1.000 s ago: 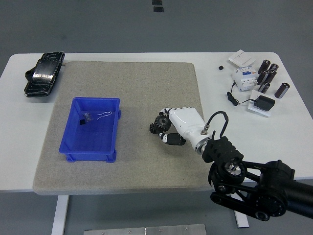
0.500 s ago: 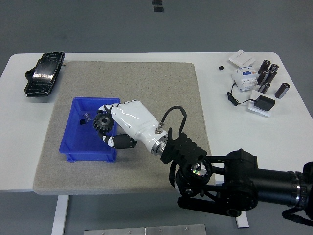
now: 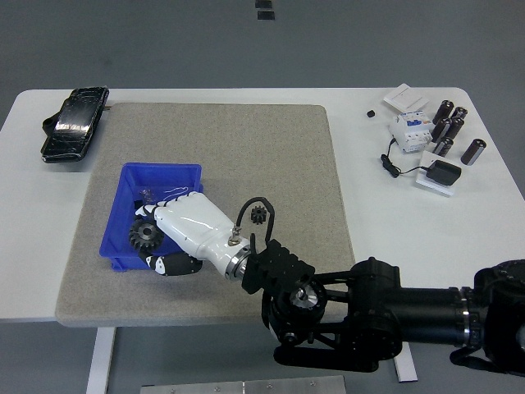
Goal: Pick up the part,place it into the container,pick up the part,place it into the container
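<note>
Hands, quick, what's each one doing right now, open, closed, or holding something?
Right hand: closed on the large gear, over the blue bin.
Left hand: not in view.

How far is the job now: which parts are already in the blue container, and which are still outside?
Nothing looks released yet. The right robot hand holds a large black gear over the inside of the blue container, so the first placement is nearly finished. A smaller gear lies on the grey mat, waiting for pick-up and placement.
</note>
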Available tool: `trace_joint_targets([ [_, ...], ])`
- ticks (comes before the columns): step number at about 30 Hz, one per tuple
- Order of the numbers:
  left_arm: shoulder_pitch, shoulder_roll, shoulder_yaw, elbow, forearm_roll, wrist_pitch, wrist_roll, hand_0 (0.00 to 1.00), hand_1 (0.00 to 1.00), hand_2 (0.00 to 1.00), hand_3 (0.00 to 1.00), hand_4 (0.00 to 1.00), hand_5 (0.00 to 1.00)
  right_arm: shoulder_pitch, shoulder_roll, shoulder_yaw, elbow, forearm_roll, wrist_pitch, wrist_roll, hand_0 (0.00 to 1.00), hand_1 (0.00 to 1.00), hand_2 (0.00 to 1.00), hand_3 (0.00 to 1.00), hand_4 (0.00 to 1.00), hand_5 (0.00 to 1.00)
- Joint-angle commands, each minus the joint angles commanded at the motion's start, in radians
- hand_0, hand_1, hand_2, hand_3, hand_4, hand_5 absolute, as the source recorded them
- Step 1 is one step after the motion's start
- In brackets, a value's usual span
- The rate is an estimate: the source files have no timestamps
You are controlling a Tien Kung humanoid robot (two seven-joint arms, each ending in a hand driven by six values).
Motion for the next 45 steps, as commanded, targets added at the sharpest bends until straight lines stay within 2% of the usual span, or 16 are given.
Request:
trace_joint_targets([
  [3, 0.0, -0.001, -0.001, 0.0, 0.002, 0.0, 0.001, 0.719, 0.672, 0.661, 0.612, 0.676, 0.349, -0.004, 0.0, 0.007, -0.015, -0.001, -0.005, -0.002, 0.661, 0.686, 0.707, 0.668, 0.53, 0.332],
  [4, 0.0, -0.001, -0.001, 0.0, 0.002, 0.0, 0.001, 0.719, 0.672, 0.661, 0.612, 0.677, 0.349, -0.004, 0.0, 0.008, -0.018, -0.001, -0.006, -0.002, 0.729, 0.752, 0.76, 0.676, 0.538, 0.336],
  [15, -0.001, -0.002, 0.001, 0.0, 0.0, 0.0, 0.001, 0.719, 0.672, 0.661, 0.613, 0.676, 0.348, -0.009, 0.0, 0.006, -0.043, 0.0, 0.001, -0.013, 0.763, 0.783, 0.781, 0.686, 0.547, 0.335],
  [16, -0.002, -0.002, 0.001, 0.0, 0.0, 0.0, 0.001, 0.719, 0.672, 0.657, 0.61, 0.662, 0.354, -0.01, 0.0, 0.007, -0.044, 0.001, 0.003, -0.014, 0.847, 0.853, 0.863, 0.842, 0.766, 0.425],
  [21, -0.003, -0.002, 0.004, 0.0, -0.002, 0.002, 0.0, 0.719, 0.672, 0.657, 0.61, 0.662, 0.354, -0.019, 0.0, 0.022, -0.048, 0.012, -0.002, -0.008, 0.847, 0.853, 0.863, 0.842, 0.766, 0.425],
  [22, -0.003, -0.002, 0.004, 0.0, -0.003, 0.002, 0.0, 0.719, 0.672, 0.655, 0.606, 0.642, 0.359, -0.022, 0.0, 0.028, -0.046, 0.018, -0.007, -0.004, 0.859, 0.87, 0.879, 0.879, 0.806, 0.42],
  [27, -0.002, -0.003, 0.007, 0.001, -0.005, 0.002, -0.002, 0.719, 0.672, 0.655, 0.606, 0.642, 0.359, -0.044, -0.014, 0.091, -0.027, 0.052, -0.039, 0.017, 0.859, 0.87, 0.879, 0.879, 0.806, 0.42],
  [28, -0.002, -0.003, 0.007, 0.001, -0.007, 0.002, -0.003, 0.719, 0.672, 0.656, 0.606, 0.647, 0.357, -0.05, -0.022, 0.109, -0.021, 0.052, -0.043, 0.016, 0.786, 0.831, 0.865, 0.869, 0.846, 0.447],
  [33, 0.002, -0.005, 0.008, 0.001, -0.012, 0.004, -0.003, 0.719, 0.672, 0.656, 0.606, 0.647, 0.357, -0.076, -0.094, 0.202, -0.016, 0.034, -0.048, -0.005, 0.786, 0.831, 0.865, 0.869, 0.846, 0.447],
  [34, 0.003, -0.005, 0.007, 0.0, -0.011, 0.004, -0.002, 0.719, 0.672, 0.658, 0.609, 0.662, 0.352, -0.079, -0.11, 0.211, -0.022, 0.033, -0.044, -0.009, 0.607, 0.717, 0.811, 0.851, 0.832, 0.442],
  [39, 0.004, -0.005, 0.001, -0.001, -0.009, 0.005, 0.0, 0.719, 0.672, 0.658, 0.609, 0.662, 0.352, -0.091, -0.167, 0.203, -0.047, 0.028, -0.021, -0.018, 0.607, 0.717, 0.811, 0.851, 0.832, 0.442],
  [40, 0.003, -0.005, 0.001, -0.001, -0.009, 0.005, 0.0, 0.719, 0.672, 0.66, 0.611, 0.66, 0.354, -0.095, -0.172, 0.198, -0.051, 0.028, -0.018, -0.018, 0.464, 0.644, 0.797, 0.849, 0.82, 0.438],
  [45, 0.001, -0.006, 0.004, 0.001, -0.012, 0.005, -0.004, 0.719, 0.672, 0.66, 0.611, 0.66, 0.354, -0.113, -0.183, 0.16, -0.07, 0.039, -0.004, -0.016, 0.464, 0.644, 0.797, 0.849, 0.82, 0.438],
])
